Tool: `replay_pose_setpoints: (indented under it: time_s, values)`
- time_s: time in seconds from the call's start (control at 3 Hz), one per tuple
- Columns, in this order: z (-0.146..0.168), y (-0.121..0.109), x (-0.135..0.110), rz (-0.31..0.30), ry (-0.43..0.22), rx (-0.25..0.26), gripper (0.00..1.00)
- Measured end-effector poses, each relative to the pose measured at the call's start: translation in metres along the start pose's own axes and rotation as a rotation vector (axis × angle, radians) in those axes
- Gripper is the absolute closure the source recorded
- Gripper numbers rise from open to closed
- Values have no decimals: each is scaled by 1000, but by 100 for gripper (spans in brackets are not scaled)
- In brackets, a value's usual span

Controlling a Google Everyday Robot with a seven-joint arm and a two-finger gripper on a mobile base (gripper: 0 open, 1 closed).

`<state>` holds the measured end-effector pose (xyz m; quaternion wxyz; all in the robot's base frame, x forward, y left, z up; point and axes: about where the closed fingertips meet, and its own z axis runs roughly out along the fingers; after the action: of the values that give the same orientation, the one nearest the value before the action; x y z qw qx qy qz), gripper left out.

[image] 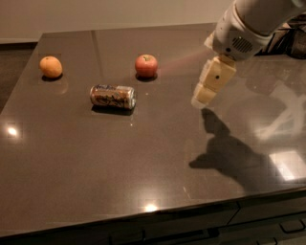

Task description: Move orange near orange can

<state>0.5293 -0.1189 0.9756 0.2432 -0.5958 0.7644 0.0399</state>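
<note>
Hovering over the right side of the table (143, 162), the gripper (200, 100), spread wide open, is well apart from the orange (50, 66) at far left; a high approach clearing the apple (146, 65) and the can (113, 96) seems wise.

A round red apple (146, 65) with a stem dimple stands upright on a glossy dark brown stone-like tabletop (95, 167), in its far half. Beyond the apple, past the table's far edge, rises a plain pale wall (119, 14). Well in front of the apple, under the near edge, run dark drawer fronts (248, 227). To the apple's right and slightly nearer, the cream gripper (202, 98) hangs above the tabletop.
</note>
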Motion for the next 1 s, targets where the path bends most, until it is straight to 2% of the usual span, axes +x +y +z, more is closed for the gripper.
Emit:
replay_pose_setpoints:
  time_s: [0.33,1.0]
  values:
    - [29,-14,-44,3,-73,7,0]
    - [86,-44,-113,94,-154,30,0]
